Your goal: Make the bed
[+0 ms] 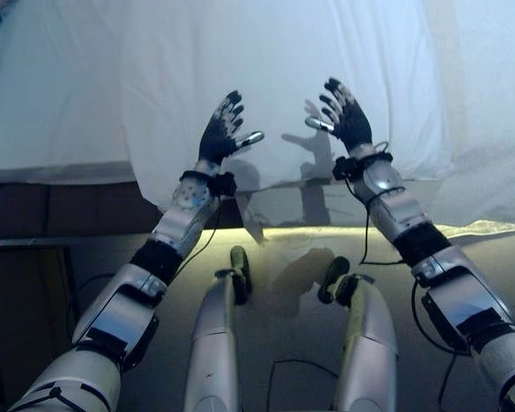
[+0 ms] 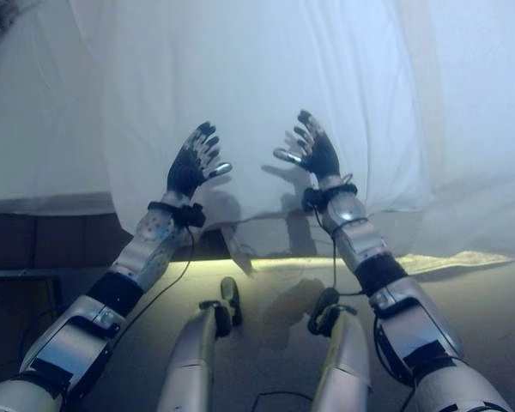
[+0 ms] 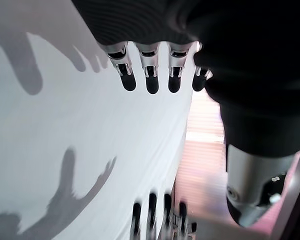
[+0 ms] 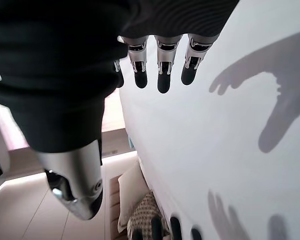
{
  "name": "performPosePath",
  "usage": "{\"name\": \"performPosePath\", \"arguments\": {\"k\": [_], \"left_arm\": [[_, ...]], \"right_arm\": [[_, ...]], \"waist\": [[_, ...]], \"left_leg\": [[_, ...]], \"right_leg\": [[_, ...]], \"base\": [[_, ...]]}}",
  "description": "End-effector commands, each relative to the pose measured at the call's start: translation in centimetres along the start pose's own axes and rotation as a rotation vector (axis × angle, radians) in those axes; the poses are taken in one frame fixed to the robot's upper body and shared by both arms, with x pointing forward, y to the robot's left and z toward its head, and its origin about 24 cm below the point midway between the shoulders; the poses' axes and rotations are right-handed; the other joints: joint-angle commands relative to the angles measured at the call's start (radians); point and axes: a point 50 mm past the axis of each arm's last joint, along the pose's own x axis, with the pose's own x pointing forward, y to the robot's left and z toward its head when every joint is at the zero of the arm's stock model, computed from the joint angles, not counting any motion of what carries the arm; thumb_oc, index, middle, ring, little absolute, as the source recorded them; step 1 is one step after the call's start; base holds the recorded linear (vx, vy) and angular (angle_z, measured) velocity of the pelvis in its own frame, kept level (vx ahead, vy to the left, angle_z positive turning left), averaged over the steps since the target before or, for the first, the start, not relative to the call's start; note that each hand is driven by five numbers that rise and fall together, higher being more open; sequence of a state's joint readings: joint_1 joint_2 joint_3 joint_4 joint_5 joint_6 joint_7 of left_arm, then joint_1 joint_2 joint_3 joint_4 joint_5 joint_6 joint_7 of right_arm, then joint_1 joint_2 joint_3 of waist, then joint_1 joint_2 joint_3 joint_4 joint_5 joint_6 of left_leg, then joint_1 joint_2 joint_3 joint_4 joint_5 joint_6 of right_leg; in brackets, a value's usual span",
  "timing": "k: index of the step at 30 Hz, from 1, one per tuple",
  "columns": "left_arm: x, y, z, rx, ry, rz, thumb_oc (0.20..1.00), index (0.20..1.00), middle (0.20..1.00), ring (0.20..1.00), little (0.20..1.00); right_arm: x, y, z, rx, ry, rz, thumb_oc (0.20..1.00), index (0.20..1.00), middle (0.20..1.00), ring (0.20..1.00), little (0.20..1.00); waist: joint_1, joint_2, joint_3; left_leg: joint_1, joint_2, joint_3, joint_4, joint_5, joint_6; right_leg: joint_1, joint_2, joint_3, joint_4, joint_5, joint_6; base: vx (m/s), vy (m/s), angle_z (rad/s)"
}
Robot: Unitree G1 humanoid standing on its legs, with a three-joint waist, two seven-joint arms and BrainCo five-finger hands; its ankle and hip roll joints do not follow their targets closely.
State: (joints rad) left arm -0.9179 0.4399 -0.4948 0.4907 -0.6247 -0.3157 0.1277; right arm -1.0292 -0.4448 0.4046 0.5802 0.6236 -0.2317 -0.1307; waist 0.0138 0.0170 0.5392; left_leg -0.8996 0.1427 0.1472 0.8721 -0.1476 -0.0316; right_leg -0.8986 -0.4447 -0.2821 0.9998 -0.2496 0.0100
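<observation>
A white sheet (image 1: pixel 266 60) is seen spread over the bed (image 1: pixel 34 129), covering most of the far part of the scene. Its near edge hangs over the near side of the bed, above a lit strip of floor (image 1: pixel 275 300). To the left, the sheet is laid over a lower white layer of the bed, and a dark panel (image 1: pixel 60 210) of the bed's side is seen beneath it.

The left robot hand (image 1: pixel 221 133) is held up over the sheet near its near edge, with the fingers spread and straight and the thumb stuck out to the right; nothing is held in it. The right robot hand (image 1: pixel 345 116) is held up just to the right of it, likewise open, with fingers spread and the thumb pointed to the left. The two are set apart, palms turned toward each other, and their shadows are cast on the cloth.

In the right wrist view, a pillow (image 4: pixel 130 192) and a patterned cushion (image 4: pixel 142 217) are seen beside the bed.
</observation>
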Motion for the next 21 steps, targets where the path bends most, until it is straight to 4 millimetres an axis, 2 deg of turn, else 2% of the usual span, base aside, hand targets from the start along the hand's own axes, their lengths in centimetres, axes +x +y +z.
{"name": "performPosePath", "arguments": {"k": [1,8,13,14,15,16,17,18,19,20,21], "left_arm": [[1.7,-1.7,4.0,-0.094,-0.186,-0.029,1.000,1.000,1.000,1.000,1.000],[3.5,-2.1,5.7,-0.093,-0.227,-0.008,1.000,1.000,1.000,1.000,1.000],[4.2,-0.5,6.2,-0.047,-0.222,0.060,1.000,1.000,1.000,1.000,1.000],[4.2,0.5,6.0,-0.024,-0.208,0.098,1.000,1.000,1.000,1.000,1.000],[3.8,2.8,5.0,0.018,-0.155,0.165,1.000,1.000,1.000,1.000,1.000],[3.8,2.8,5.1,0.018,-0.155,0.165,1.000,1.000,1.000,1.000,1.000],[2.7,6.0,3.5,0.041,-0.073,0.291,1.000,1.000,1.000,1.000,1.000],[2.7,6.1,3.5,0.040,-0.074,0.292,1.000,1.000,1.000,1.000,1.000],[2.0,7.4,2.8,0.030,-0.043,0.346,1.000,1.000,1.000,1.000,1.000],[0.3,10.4,0.8,0.035,0.063,0.468,1.000,1.000,1.000,1.000,1.000],[-0.9,12.0,-0.3,0.045,0.126,0.524,1.000,1.000,1.000,1.000,1.000]], "right_arm": [[1.5,1.2,3.7,0.038,-0.152,0.048,1.000,1.000,1.000,1.000,1.000],[2.9,2.0,5.4,0.008,-0.183,0.079,1.000,1.000,1.000,1.000,1.000],[3.6,1.6,5.7,-0.027,-0.163,0.062,1.000,1.000,1.000,1.000,1.000],[3.8,1.1,5.5,-0.040,-0.143,0.039,1.000,1.000,1.000,1.000,1.000],[3.8,-0.9,4.6,-0.093,-0.084,-0.029,1.000,1.000,1.000,1.000,1.000],[3.8,-0.8,4.6,-0.093,-0.085,-0.029,1.000,1.000,1.000,1.000,1.000],[3.4,-3.2,3.4,-0.110,-0.019,-0.118,1.000,1.000,1.000,1.000,1.000],[3.4,-3.1,3.4,-0.109,-0.020,-0.117,1.000,1.000,1.000,1.000,1.000],[3.1,-4.4,2.7,-0.129,0.017,-0.168,1.000,1.000,1.000,1.000,1.000],[2.0,-7.2,1.0,-0.173,0.115,-0.267,1.000,1.000,1.000,1.000,1.000],[1.1,-9.1,0.0,-0.210,0.179,-0.337,1.000,1.000,1.000,1.000,1.000]], "waist": [[0.013,0.006,-0.021],[0.015,-0.004,-0.019],[0.015,-0.012,-0.019],[0.015,-0.013,-0.019],[0.018,-0.015,-0.019],[0.018,-0.016,-0.019],[0.018,-0.018,-0.019],[0.018,-0.018,-0.019],[0.018,-0.018,-0.019],[0.018,-0.019,-0.019],[0.019,-0.019,-0.019]], "left_leg": [[-0.017,-0.039,0.029,0.105,-0.146,0.040],[-0.169,-0.017,0.000,0.250,-0.188,0.051],[-0.233,-0.014,-0.018,0.302,-0.201,0.055],[-0.245,-0.012,-0.021,0.310,-0.205,0.055],[-0.272,-0.013,-0.025,0.335,-0.212,0.054],[-0.274,-0.013,-0.025,0.338,-0.213,0.054],[-0.292,-0.012,-0.027,0.353,-0.219,0.055],[-0.293,-0.012,-0.027,0.355,-0.220,0.055],[-0.303,-0.010,-0.026,0.365,-0.225,0.055],[-0.320,-0.012,-0.026,0.377,-0.229,0.057],[-0.331,-0.014,-0.026,0.388,-0.233,0.058]], "right_leg": [[-0.034,0.012,0.026,0.035,-0.038,0.058],[-0.194,0.003,0.054,0.183,-0.099,0.034],[-0.260,0.008,0.065,0.237,-0.121,0.026],[-0.277,0.007,0.069,0.250,-0.128,0.023],[-0.302,0.009,0.074,0.273,-0.135,0.021],[-0.304,0.009,0.075,0.276,-0.136,0.021],[-0.323,0.009,0.074,0.288,-0.142,0.019],[-0.324,0.009,0.075,0.290,-0.143,0.019],[-0.336,0.011,0.078,0.299,-0.148,0.018],[-0.354,0.012,0.080,0.315,-0.154,0.015],[-0.365,0.011,0.083,0.325,-0.157,0.015]], "base": [[-0.03,-0.024,0.11],[0.01,-0.036,0.01],[0.03,-0.032,-0.04],[0.00,0.000,0.00],[0.00,0.000,0.00],[0.04,-0.028,0.00],[0.00,0.000,0.00],[0.04,-0.020,-0.01],[0.03,-0.014,0.00],[0.04,-0.019,0.01],[0.04,-0.009,0.01]]}}
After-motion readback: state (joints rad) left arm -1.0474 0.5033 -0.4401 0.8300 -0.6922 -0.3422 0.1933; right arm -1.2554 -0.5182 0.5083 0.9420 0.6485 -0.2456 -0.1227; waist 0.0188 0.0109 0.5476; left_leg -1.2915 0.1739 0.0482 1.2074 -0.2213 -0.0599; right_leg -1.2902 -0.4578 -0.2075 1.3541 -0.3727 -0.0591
